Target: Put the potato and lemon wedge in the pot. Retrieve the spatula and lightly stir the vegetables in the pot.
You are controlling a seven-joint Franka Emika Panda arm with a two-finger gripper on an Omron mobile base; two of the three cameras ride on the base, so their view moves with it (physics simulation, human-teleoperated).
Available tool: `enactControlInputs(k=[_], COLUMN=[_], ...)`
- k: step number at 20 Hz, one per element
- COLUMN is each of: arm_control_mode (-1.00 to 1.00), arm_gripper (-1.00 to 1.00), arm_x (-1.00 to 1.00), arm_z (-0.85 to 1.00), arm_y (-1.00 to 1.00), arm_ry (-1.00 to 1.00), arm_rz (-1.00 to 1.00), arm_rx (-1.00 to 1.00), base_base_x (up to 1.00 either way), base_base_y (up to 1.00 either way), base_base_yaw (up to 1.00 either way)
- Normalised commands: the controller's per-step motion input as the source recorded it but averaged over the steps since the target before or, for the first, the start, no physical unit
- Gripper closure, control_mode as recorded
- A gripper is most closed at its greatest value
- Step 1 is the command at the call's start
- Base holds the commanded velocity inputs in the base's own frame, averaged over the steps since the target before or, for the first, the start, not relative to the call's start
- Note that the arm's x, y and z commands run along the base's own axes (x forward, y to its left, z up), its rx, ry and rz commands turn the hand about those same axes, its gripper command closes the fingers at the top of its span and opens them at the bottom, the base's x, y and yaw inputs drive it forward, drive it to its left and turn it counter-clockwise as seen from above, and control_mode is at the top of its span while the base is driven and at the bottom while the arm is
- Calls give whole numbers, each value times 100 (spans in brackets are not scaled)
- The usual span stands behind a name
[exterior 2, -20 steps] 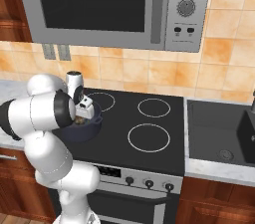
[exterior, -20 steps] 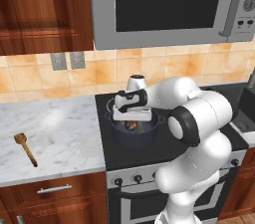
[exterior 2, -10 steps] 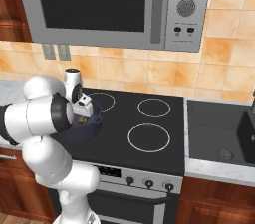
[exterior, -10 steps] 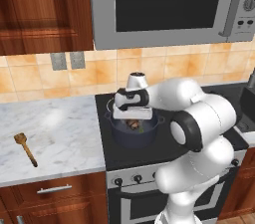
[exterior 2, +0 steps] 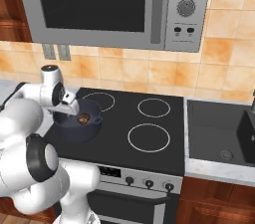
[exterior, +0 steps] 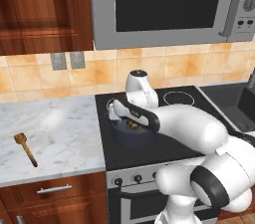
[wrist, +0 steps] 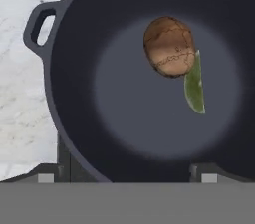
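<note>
The dark blue-grey pot (wrist: pixel 64 83) stands on the front left burner, also seen in the left base view (exterior: pixel 130 136) and the right base view (exterior 2: pixel 79 127). Inside it lie the brown potato (wrist: pixel 169 46) and, touching its side, the green lemon wedge (wrist: pixel 195 87); the potato (exterior 2: pixel 83 117) shows in the right base view too. My gripper (wrist: pixel 124 175) hangs just above the pot's near rim, open, with nothing between its fingertips (wrist: pixel 47 177). The hand (exterior: pixel 121 110) is over the pot's left side. The wooden spatula (exterior: pixel 26 148) lies on the marble counter far to the left.
The black stovetop (exterior 2: pixel 149 133) has more burners to the right. A sink (exterior 2: pixel 219 133) lies further right. A microwave (exterior: pixel 164 4) hangs above the stove. The marble counter (exterior: pixel 55 133) stretches left of the stove. Wooden drawers (exterior: pixel 55 190) sit below it.
The hand has shifted slightly left above the pot and the elbow has swung lower and outward. The potato and the wedge have stayed where they lay.
</note>
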Motion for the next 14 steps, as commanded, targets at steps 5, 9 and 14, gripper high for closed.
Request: enactControlInputs(k=[5, 9, 14], arm_control_mode=[-100, -100, -100], arm_gripper=[-100, -100, -100], arm_x=[-46, -26, -6], arm_z=[19, 1, 0], arm_y=[60, 75, 95], arm_ry=[-5, 0, 1], arm_rz=[10, 17, 19], arm_rx=[0, 0, 0], base_base_x=[0, 0, 0], base_base_y=[0, 0, 0], base_base_yaw=[0, 0, 0])
